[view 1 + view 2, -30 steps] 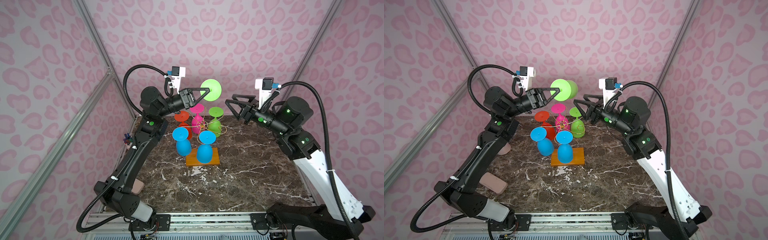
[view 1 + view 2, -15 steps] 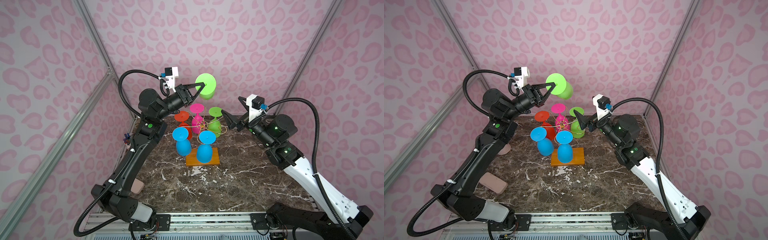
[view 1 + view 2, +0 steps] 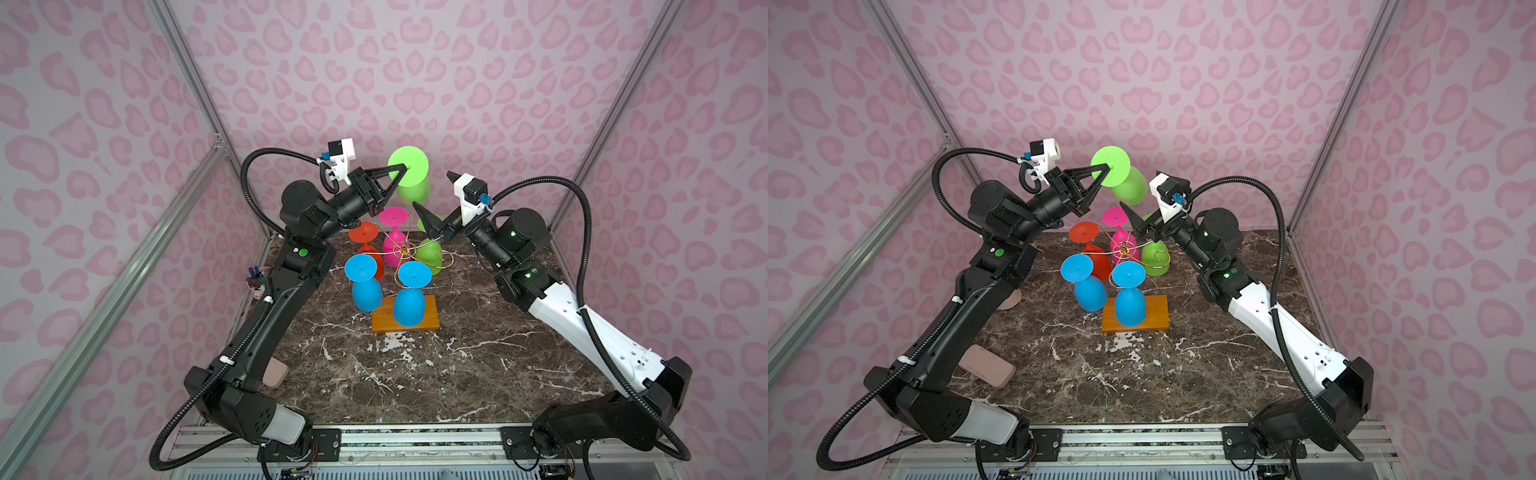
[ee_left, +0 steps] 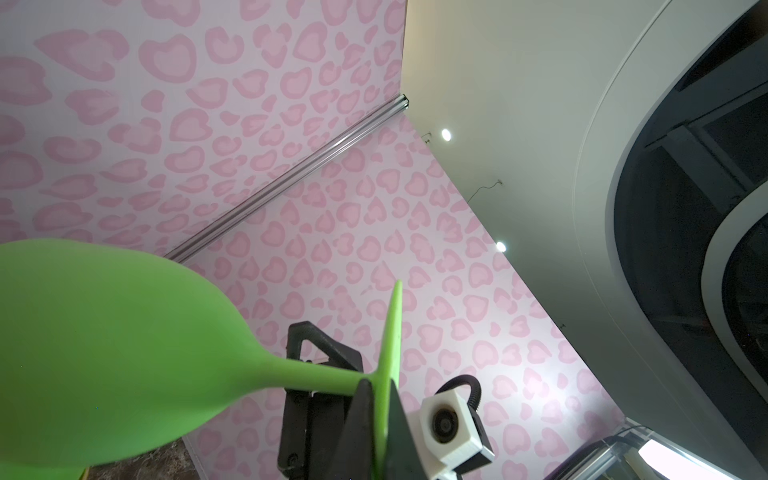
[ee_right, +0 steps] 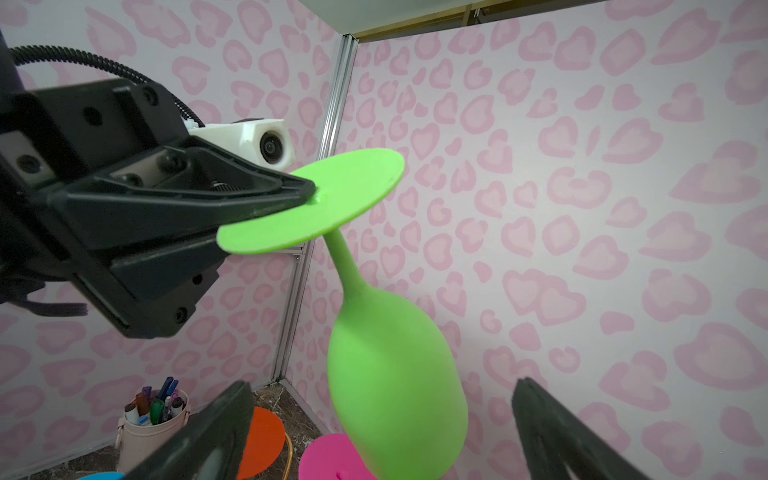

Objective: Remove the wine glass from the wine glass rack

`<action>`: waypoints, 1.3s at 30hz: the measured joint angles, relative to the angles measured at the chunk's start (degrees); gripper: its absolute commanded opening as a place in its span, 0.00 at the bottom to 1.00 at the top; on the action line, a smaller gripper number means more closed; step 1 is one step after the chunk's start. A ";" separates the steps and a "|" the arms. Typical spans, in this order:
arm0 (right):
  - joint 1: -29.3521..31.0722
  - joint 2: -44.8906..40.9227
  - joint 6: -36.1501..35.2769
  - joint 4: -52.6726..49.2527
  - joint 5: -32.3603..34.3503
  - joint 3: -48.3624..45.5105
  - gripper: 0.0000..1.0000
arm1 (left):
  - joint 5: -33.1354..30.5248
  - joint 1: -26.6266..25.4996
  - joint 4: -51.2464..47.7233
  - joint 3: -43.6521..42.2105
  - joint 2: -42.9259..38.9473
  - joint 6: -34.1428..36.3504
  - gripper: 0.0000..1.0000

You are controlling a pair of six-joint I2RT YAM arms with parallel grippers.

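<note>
The green wine glass (image 3: pixel 412 188) (image 3: pixel 1130 188) hangs in the air above and behind the wine glass rack (image 3: pixel 402 249) (image 3: pixel 1124 249), clear of its gold wire arms, foot disc uppermost and bowl tilted downward. The left gripper (image 3: pixel 403 166) (image 3: pixel 1105 167) is clamped tight on the flat foot; the left wrist view shows the black fingers (image 4: pixel 362 409) pressed against both faces of the disc right beside the stem, with the bowl (image 4: pixel 104 353) reaching off to the side. The right gripper (image 3: pixel 440 197) sits just beside the glass with its jaws spread wide and nothing in them. In the right wrist view its fingers (image 5: pixel 199 440) flank the lower end of the bowl (image 5: pixel 395 374), with a gap on either side. Below, the rack stands on its orange-brown wooden base (image 3: pixel 432 319) (image 3: pixel 1158 316) and carries five glasses upside down: two blue glasses (image 3: pixel 365 291) (image 3: pixel 409 305) nearest the camera, an orange glass (image 3: pixel 363 235), a pink glass (image 3: pixel 393 253) and a second green glass (image 3: pixel 430 255) on the far side. The rack rests toward the back of the dark marble table (image 3: pixel 457 374). A cup of pens (image 5: pixel 149 419) stands in the far left corner, and a pinkish pad (image 3: pixel 988 370) lies near the left arm's base.
</note>
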 measured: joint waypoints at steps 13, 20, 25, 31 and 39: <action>0.11 7.89 -0.39 1.20 -0.98 6.58 0.99 | 0.74 0.22 2.51 -1.60 -1.53 -4.92 0.03; 0.11 10.12 -0.44 1.20 -0.79 8.50 0.97 | 2.23 0.57 3.10 -2.16 -1.49 -8.09 0.03; 0.11 10.51 -0.48 1.27 0.17 8.37 0.95 | 3.04 0.59 3.91 -2.47 -1.49 -10.23 0.03; 0.11 10.43 -0.44 1.53 0.76 7.65 0.91 | 4.31 0.74 5.42 -2.93 -1.46 -12.28 0.03; 0.17 9.79 -1.07 1.16 0.92 6.95 0.77 | 5.38 0.90 7.89 -3.06 -0.66 -14.91 0.03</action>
